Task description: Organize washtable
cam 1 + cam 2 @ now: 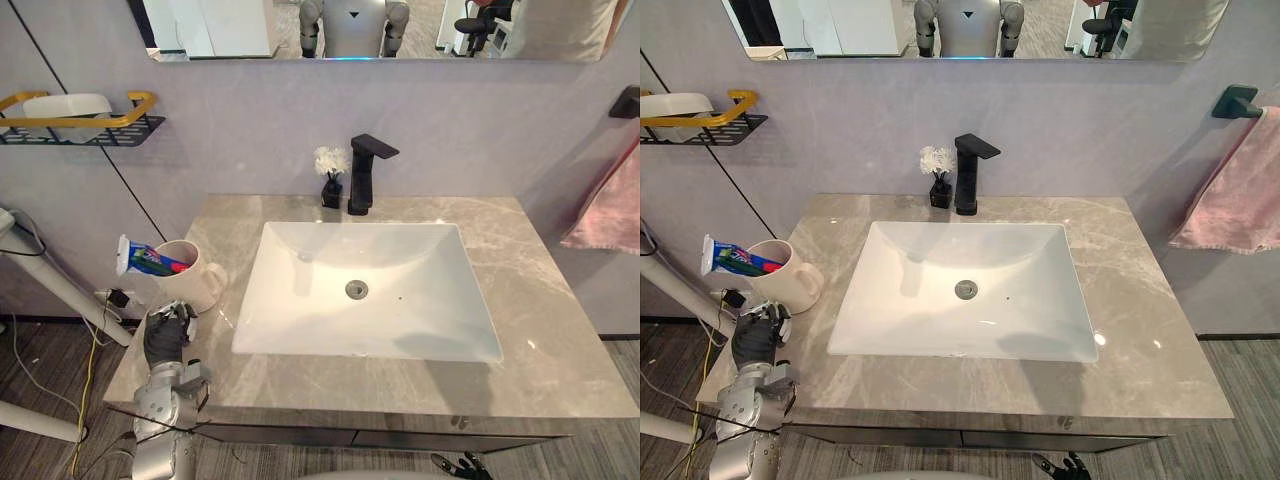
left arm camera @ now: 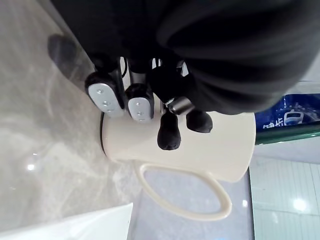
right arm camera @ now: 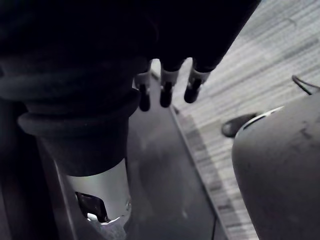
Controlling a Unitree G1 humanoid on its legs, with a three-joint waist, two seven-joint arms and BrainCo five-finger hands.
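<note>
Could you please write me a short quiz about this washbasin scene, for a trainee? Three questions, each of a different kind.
1. True or false: the toothpaste tube lies in the sink.
2. Which hand is close to the mug? A) left B) right C) neither
3. Fill in: the small vase of white flowers stands beside the black ____.
Key: 1 false, it sticks out of the mug. 2 A, the left hand. 3 tap.

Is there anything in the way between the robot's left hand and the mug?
No. The left hand is right in front of the mug, with just bare counter between them.
</note>
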